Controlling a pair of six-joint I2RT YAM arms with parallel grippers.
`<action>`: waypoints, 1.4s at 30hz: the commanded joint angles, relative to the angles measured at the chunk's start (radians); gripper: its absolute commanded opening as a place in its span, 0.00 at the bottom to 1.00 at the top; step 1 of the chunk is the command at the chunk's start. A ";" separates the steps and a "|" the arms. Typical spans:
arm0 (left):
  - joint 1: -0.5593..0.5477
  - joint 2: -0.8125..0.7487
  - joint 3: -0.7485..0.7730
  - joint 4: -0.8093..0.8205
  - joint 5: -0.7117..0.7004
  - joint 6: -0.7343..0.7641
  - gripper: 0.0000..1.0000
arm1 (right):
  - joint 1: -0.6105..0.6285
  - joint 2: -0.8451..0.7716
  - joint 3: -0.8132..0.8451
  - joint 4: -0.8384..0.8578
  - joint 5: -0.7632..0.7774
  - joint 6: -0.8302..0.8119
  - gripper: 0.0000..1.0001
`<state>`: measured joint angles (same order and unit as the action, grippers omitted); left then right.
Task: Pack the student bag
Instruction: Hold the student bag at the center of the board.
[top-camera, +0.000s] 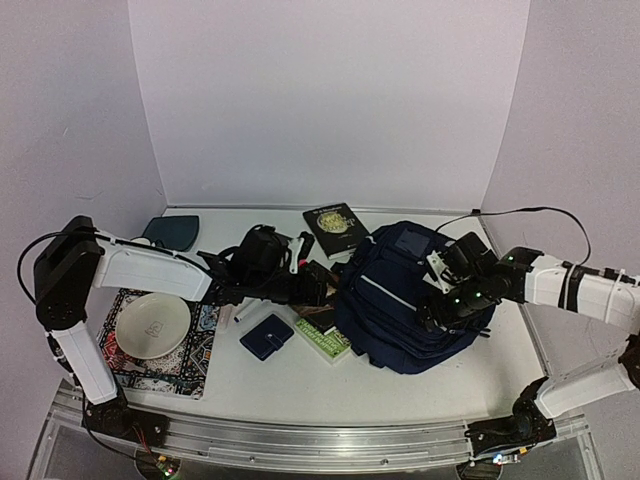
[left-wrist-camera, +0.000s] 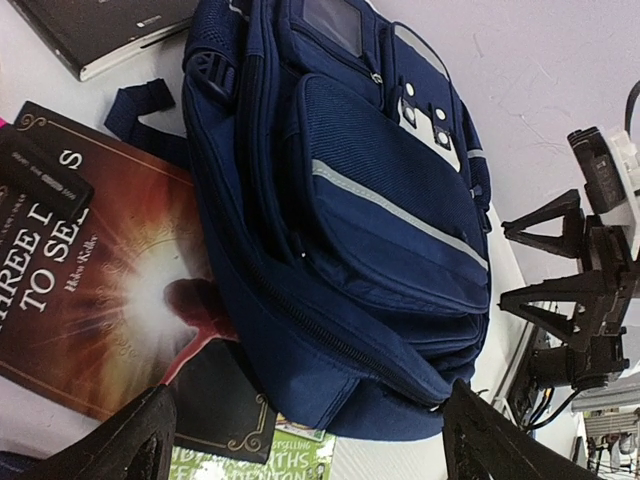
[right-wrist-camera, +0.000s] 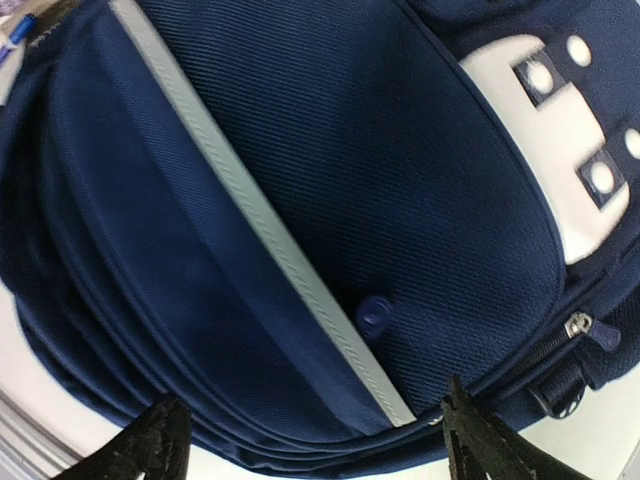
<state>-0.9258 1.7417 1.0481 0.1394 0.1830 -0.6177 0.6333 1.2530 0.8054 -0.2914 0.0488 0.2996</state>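
Note:
The student bag (top-camera: 400, 300) is a large navy backpack with thin white stripes, lying on the table right of centre. My left gripper (top-camera: 322, 285) is open and empty at the bag's left side, above some books. In the left wrist view its jaws (left-wrist-camera: 310, 445) stand wide apart around the bag's (left-wrist-camera: 360, 200) lower edge without touching it. My right gripper (top-camera: 440, 308) is open and empty over the bag's front right. In the right wrist view its jaws (right-wrist-camera: 310, 450) hang spread over the front pocket (right-wrist-camera: 300, 200) beside the white buckle patch (right-wrist-camera: 540, 140).
A reddish-brown book (left-wrist-camera: 90, 280) and a green book (top-camera: 325, 342) lie against the bag's left side. A black book (top-camera: 334, 228) lies behind it. A navy wallet (top-camera: 266, 336), a plate (top-camera: 152, 325) on a patterned mat (top-camera: 198, 355), and a teal pouch (top-camera: 172, 232) lie to the left.

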 joint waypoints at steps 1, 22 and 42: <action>-0.020 0.032 0.078 0.035 0.021 -0.006 0.94 | -0.003 0.028 -0.029 -0.041 0.107 -0.009 0.93; -0.047 0.137 0.141 0.041 0.063 -0.033 0.93 | 0.121 0.256 0.057 0.156 -0.154 0.079 0.85; -0.041 0.201 0.184 0.017 0.003 0.013 0.01 | 0.127 0.048 0.042 -0.101 0.095 0.075 0.93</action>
<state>-0.9665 1.9537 1.1915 0.1312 0.2107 -0.6466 0.7646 1.3711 0.8516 -0.2559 0.0721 0.3710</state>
